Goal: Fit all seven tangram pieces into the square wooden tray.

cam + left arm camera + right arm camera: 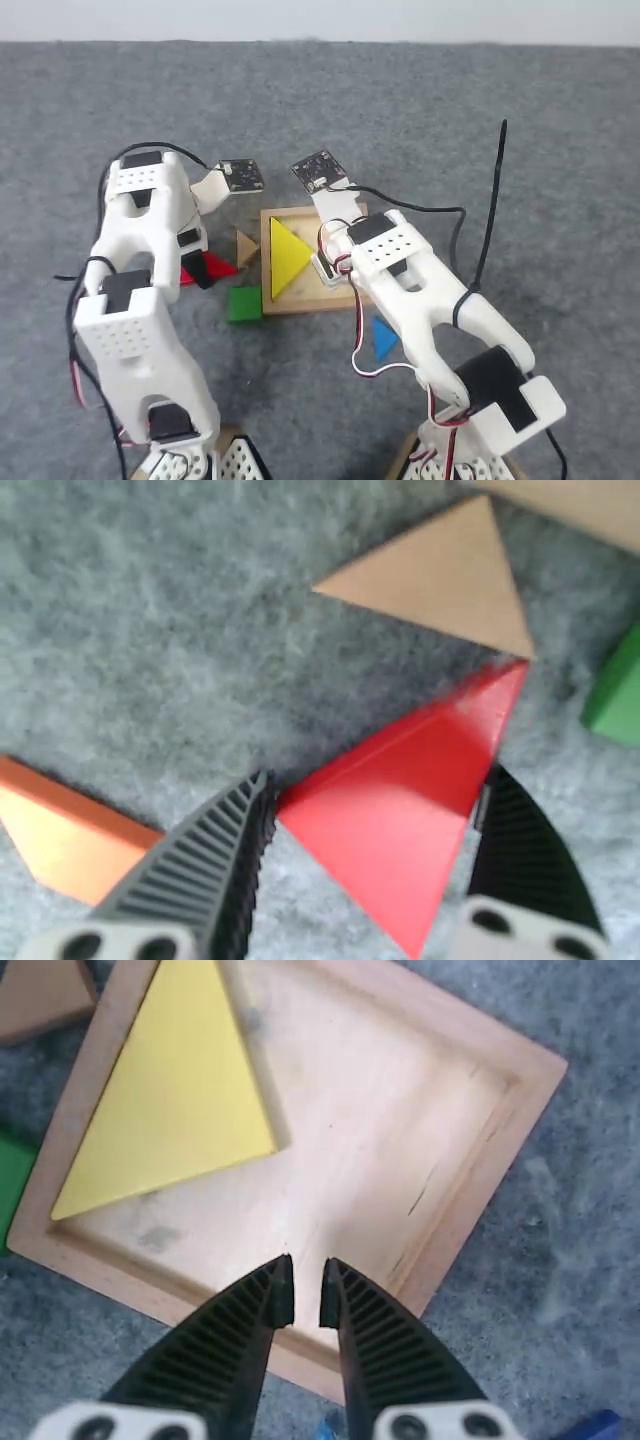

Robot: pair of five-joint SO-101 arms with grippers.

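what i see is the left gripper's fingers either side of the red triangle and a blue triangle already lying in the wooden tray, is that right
Not quite: it is the yellow triangle, not a blue one, that lies in the wooden tray, as the right wrist view shows. The left gripper does have its fingers either side of the red triangle.

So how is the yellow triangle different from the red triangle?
The yellow triangle lies inside the wooden tray; the red triangle lies outside on the grey carpet. The left hand sits around the red triangle; no hand is around the yellow triangle. The yellow triangle looks bigger than the red one. Both are flat triangles.
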